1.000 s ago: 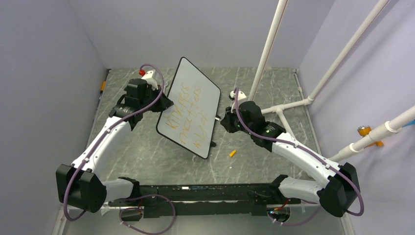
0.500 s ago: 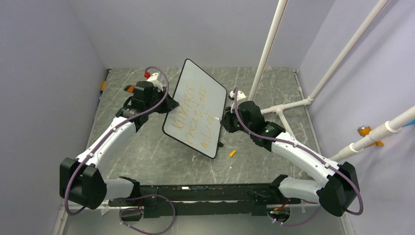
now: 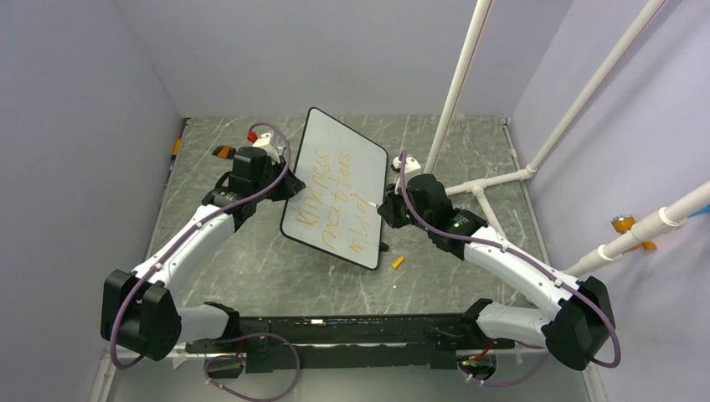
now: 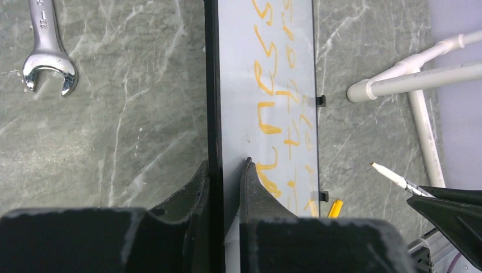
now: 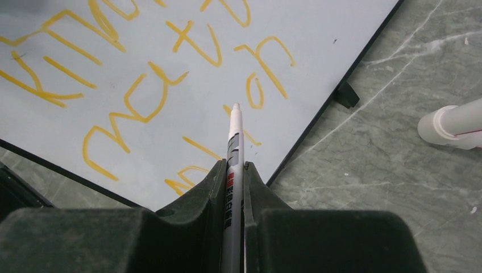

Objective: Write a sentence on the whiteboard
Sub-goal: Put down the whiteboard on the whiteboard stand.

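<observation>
Our left gripper [image 4: 226, 166] pinches the whiteboard [image 3: 342, 142] by its black edge, one finger on the white face and one behind, so the board hangs tilted off the table. The sentence [image 3: 331, 199] runs in orange lines ahead of those fingers. Our right gripper [image 5: 233, 166] is clamped on a marker [image 5: 234, 136], its white tip pointing ahead at the lettering. The left wrist view shows that tip apart from the board. A wrench [image 4: 48, 50] lies ahead and left of the left gripper. An orange cap [image 3: 398, 262] lies near the right gripper, on the side towards our bases.
</observation>
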Controlling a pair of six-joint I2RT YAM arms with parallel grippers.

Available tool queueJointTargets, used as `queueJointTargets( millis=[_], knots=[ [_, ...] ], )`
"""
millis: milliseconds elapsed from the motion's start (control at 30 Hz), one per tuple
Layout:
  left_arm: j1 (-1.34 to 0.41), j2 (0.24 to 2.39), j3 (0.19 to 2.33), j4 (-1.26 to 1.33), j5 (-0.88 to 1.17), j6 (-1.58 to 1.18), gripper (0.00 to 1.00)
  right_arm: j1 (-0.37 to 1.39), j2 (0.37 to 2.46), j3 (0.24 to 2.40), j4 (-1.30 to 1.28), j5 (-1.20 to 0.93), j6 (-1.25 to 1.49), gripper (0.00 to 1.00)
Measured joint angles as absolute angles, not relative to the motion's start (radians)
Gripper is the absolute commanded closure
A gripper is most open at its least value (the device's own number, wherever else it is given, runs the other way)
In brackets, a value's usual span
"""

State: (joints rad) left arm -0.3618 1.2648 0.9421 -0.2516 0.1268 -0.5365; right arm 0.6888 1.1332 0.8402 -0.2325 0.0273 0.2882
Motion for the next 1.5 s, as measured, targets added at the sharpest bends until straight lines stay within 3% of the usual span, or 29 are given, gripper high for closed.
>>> queueJointTargets(
  millis=[833,1133,1500],
  knots=[
    [-0.395,1.281,0.986,-0.406,0.036,-0.402,0.58,0.688,1.148,0.84,-0.231,0.028,0.288,1.0],
    [-0.402,1.28,1.018,-0.52,-0.007,-0.334,0.43,0.683,1.148,0.84,-0.231,0.028,0.288,1.0],
    [-0.403,1.254,1.019,-0.614,-0.058,-0.28,0.42,0.681,1.148,0.84,-0.231,0.028,0.288,1.0]
  ],
)
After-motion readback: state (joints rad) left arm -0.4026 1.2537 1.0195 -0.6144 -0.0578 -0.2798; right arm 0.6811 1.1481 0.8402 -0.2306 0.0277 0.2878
